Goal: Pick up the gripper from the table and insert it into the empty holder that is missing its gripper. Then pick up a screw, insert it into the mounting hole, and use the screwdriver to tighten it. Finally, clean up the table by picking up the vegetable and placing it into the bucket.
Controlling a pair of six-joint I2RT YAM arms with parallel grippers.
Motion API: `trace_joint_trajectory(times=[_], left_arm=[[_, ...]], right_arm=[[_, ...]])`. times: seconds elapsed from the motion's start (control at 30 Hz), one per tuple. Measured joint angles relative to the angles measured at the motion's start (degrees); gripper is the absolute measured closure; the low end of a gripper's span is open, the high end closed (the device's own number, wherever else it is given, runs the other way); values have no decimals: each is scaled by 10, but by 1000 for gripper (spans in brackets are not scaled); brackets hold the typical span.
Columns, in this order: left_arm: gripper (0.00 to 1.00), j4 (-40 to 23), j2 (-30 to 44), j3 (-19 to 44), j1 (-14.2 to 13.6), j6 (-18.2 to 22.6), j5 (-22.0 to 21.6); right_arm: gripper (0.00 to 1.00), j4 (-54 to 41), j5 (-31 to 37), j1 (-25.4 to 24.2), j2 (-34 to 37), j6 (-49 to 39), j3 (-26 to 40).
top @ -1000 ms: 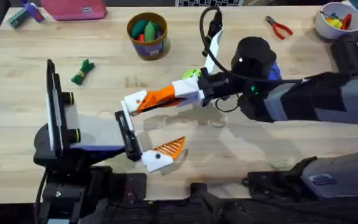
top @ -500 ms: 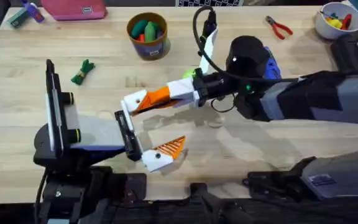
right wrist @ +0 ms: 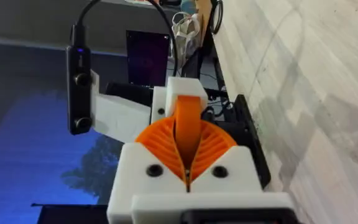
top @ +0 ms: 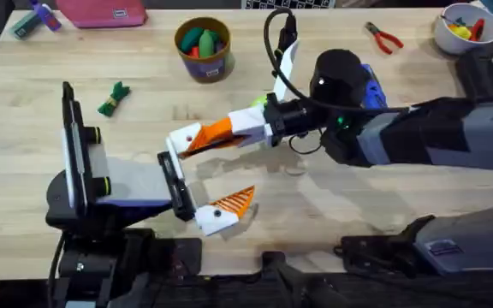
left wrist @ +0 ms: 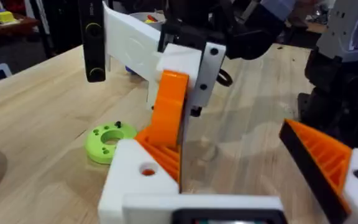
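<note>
The gripper (top: 205, 134), a small orange wedge, is pinched between the shut orange pads of my right gripper (top: 221, 131), which reaches in from the right. Its end meets the white holder (top: 181, 139) on my left gripper (top: 216, 175). In the left wrist view the gripper (left wrist: 168, 115) stands up out of the holder (left wrist: 143, 177), beside its small hole. The left arm's other finger (top: 222, 211) stands well apart, so that gripper is open. The vegetable (top: 114, 98) lies on the table at the left. The bucket (top: 202, 47) stands at the back. The blue screwdriver (top: 371, 85) peeks out behind the right arm.
A flat green ring (left wrist: 109, 138) lies on the table just beyond the holder. Red pliers (top: 385, 37) and a white bowl (top: 462, 27) are at the back right. A pink case (top: 101, 12) is at the back left. Bare wood lies between the vegetable and the bucket.
My right arm has edged slightly left and toward the back, with the orange gripper still held at the holder. The left arm has not moved.
</note>
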Motion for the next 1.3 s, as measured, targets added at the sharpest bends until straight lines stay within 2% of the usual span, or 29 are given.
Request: trace_joint_trajectory(times=[1.0, 1.3], left_arm=[[13, 0, 0, 0, 0, 0, 8], [12, -2, 0, 0, -2, 6, 16]], right_arm=[[993, 0, -25, -4, 0, 2, 0], [993, -5, -53, -13, 1, -10, 5]])
